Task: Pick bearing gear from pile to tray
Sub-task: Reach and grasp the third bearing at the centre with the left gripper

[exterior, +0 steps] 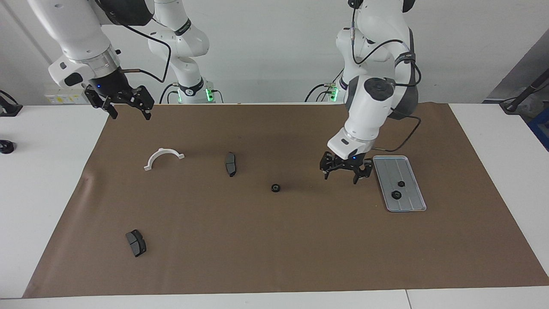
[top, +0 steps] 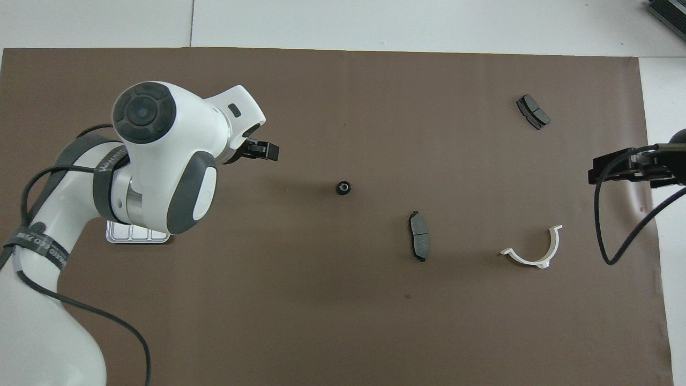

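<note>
Beside tray [exterior: 388, 165], left gripper [exterior: 345, 172] open; no legible writing.

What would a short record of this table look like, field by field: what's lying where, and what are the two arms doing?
tray: silver tray at the left arm's end of the brown mat
in tray: two black rings
loose ring: one black ring on the mat near the middle
other parts: white half-ring bracket; two dark brake pads
left gripper: open, empty, over the mat beside the tray
right gripper: open, empty, waiting raised over the mat's edge at the right arm's end
</note>
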You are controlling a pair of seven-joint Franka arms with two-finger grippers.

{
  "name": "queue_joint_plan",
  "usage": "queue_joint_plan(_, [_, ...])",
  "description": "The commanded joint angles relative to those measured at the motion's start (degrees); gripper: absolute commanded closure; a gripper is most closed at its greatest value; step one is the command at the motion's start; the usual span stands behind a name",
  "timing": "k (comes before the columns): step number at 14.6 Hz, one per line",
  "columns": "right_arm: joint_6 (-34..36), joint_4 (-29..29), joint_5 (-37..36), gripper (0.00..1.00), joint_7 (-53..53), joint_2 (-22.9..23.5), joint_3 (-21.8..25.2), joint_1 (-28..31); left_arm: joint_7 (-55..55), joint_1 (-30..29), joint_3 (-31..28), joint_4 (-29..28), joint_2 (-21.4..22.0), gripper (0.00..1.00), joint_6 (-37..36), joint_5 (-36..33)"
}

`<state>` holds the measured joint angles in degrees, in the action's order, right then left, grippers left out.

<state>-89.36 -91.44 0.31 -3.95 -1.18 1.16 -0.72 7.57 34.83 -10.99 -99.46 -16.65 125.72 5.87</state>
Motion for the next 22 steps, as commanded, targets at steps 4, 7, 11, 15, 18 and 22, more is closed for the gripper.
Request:
queue_joint_plan(4, [0.77,-0.49,1.1,0.0,-0.36,-0.58,0.16,0.1,11.48,8.32,-1.31,9.8,-11.64,0.0,-1.97,-1.74])
queue_joint_plan(7, [0.86,-0.49,1.45,0.0,-0.36,-0.58,-0.02,-0.42,15.89,11.75,-1.23,10.16,-13.85,0.0,-1.09,-1.65])
queue_joint_plan(11, [0.86,-0.58,1.45,0.0,-0.36,-0.58,-0.02,-0.43,16.07,11.84,-0.96,8.14,-14.11,0.0,3.39,-1.21])
queue_joint_plan(15, [0.86,-0.58,1.45,0.0,-0.36,-0.58,-0.02,-0.51,19.59,13.42,-1.05,8.58,-16.49,0.0,5.15,-0.95])
queue_joint_plan(18, [0.86,-0.49,1.45,0.0,-0.36,-0.58,-0.02,-0.43,20.12,13.86,-0.96,7.7,-16.84,0.0,6.73,-0.86])
queue_joint_plan(22, [0.86,-0.58,1.45,0.0,-0.36,-0.58,-0.02,-0.51,20.12,13.86,-0.96,6.04,-16.84,0.0,8.92,-0.86])
